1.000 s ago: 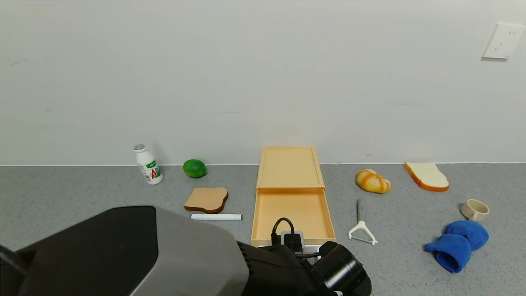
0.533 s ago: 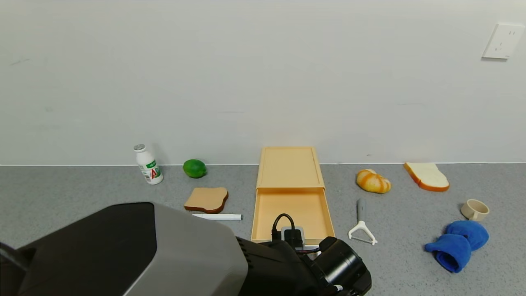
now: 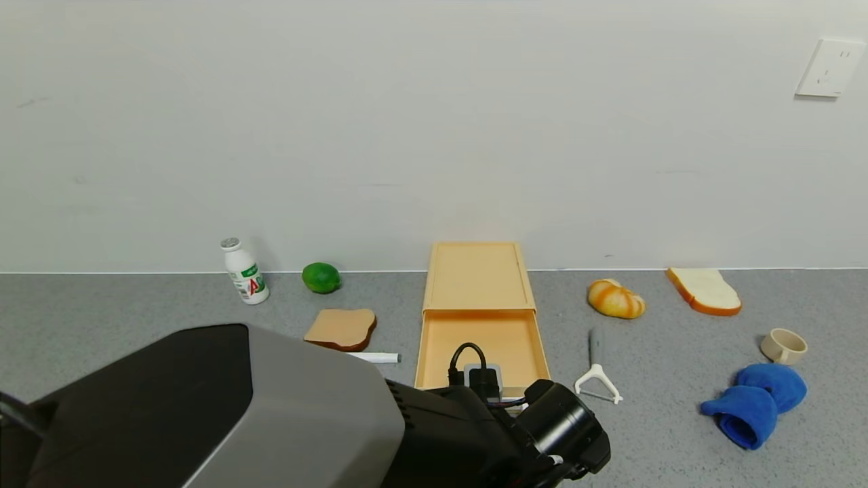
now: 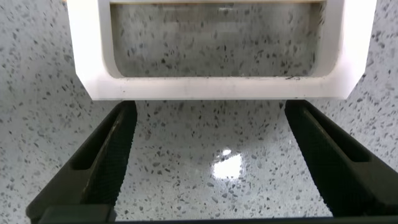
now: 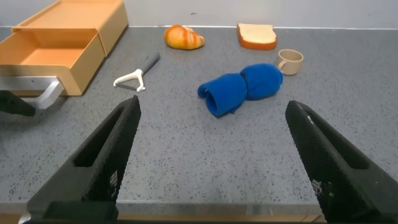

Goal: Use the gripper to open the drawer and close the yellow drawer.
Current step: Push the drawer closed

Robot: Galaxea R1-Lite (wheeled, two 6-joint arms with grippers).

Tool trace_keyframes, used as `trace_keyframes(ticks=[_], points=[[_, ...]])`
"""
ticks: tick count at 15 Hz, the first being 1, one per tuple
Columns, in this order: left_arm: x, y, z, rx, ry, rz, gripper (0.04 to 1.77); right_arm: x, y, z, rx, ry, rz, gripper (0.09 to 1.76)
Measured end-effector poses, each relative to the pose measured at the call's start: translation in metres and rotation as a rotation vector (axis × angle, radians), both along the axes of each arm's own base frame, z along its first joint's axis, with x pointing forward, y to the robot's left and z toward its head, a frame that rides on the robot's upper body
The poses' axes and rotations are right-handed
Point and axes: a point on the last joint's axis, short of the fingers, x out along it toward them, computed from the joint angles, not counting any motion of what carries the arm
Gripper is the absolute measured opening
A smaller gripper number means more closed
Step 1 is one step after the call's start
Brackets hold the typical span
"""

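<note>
The pale yellow-tan drawer (image 3: 483, 339) stands partly pulled out of its matching low case (image 3: 478, 274) at the middle back of the grey counter. Its white loop handle (image 4: 211, 88) fills the left wrist view and also shows in the right wrist view (image 5: 37, 87). My left gripper (image 4: 211, 107) is open, its two black fingertips right at the handle's front bar, one near each end, nothing between them. In the head view the left arm (image 3: 475, 420) hides the drawer's front. My right gripper (image 5: 212, 106) is open and empty over the counter's near edge, off to the right.
Left of the drawer are a white bottle (image 3: 245, 271), lime (image 3: 321, 277), brown toast (image 3: 341, 329) and white marker (image 3: 376, 357). Right of it are a peeler (image 3: 596, 379), bread roll (image 3: 615, 299), white bread slice (image 3: 704, 290), cup (image 3: 783, 346) and blue cloth (image 3: 756, 401).
The left arm has moved forward, away from me, and the drawer's front has slid back toward the case, so less of the tray shows.
</note>
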Motion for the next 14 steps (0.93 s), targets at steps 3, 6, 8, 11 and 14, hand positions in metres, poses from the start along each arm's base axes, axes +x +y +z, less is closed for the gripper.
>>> trace_keyframes(ticks=[3, 6, 8, 11, 14], points=[[0.004, 0.0, 0.002, 0.004, -0.013, 0.001, 1.72, 0.0, 0.0, 0.0, 0.0, 0.0, -0.001, 1.71], [0.01, 0.0, 0.005, 0.003, -0.022, -0.001, 1.72, 0.0, 0.0, 0.0, 0.0, 0.0, 0.0, 1.71], [0.016, 0.0, 0.007, 0.001, -0.029, -0.001, 1.72, 0.0, 0.0, 0.0, 0.0, 0.0, 0.0, 1.71], [0.023, 0.0, 0.009, 0.003, -0.039, -0.004, 1.72, 0.0, 0.0, 0.0, 0.0, 0.0, 0.0, 1.71], [0.031, 0.0, 0.012, 0.002, -0.05, -0.006, 1.72, 0.0, 0.0, 0.0, 0.0, 0.0, 0.0, 1.71]])
